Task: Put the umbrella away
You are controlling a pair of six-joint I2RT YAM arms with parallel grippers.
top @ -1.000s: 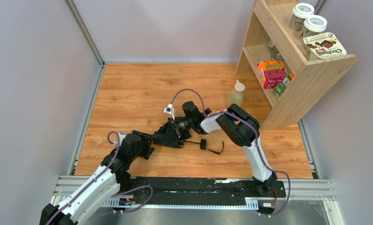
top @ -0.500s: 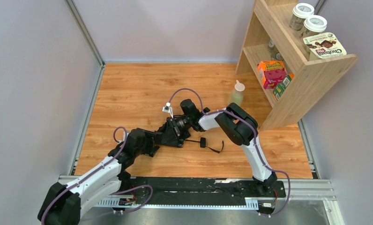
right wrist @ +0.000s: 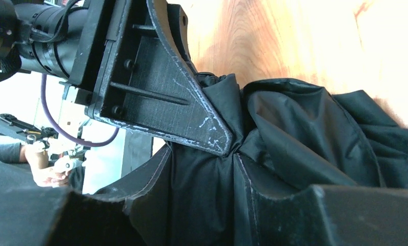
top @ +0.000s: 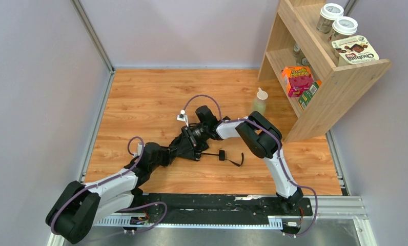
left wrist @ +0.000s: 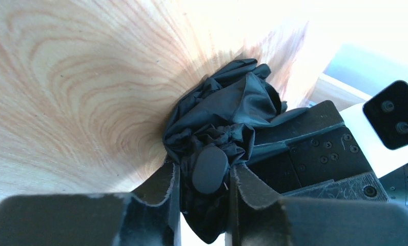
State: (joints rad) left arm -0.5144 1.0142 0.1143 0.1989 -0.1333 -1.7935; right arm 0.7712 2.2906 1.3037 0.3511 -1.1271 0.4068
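umbrella (top: 189, 146) collapsed, not yet stowed
left gripper (left wrist: 202, 177) and right gripper (right wrist: 202, 179) both clamp bunched canopy on the table (top: 140, 102); bundling, strapping and stowing remain

A wooden tabletop (top: 156, 97) with orange-brown grain lay inside plain pale grey walls (top: 33, 92), metal rails (top: 94, 36) running along their lower edges. At the back right corner stood a light wooden shelf unit (top: 335, 87), seen from above. Two white-lidded jars (top: 337, 20) and a flat snack packet (top: 357, 51) sat on top of it; an orange box (top: 298, 79) stood on a lower shelf. A pale green squeeze bottle (top: 260, 102) stood on the tabletop beside the unit. Lighting was even and bright
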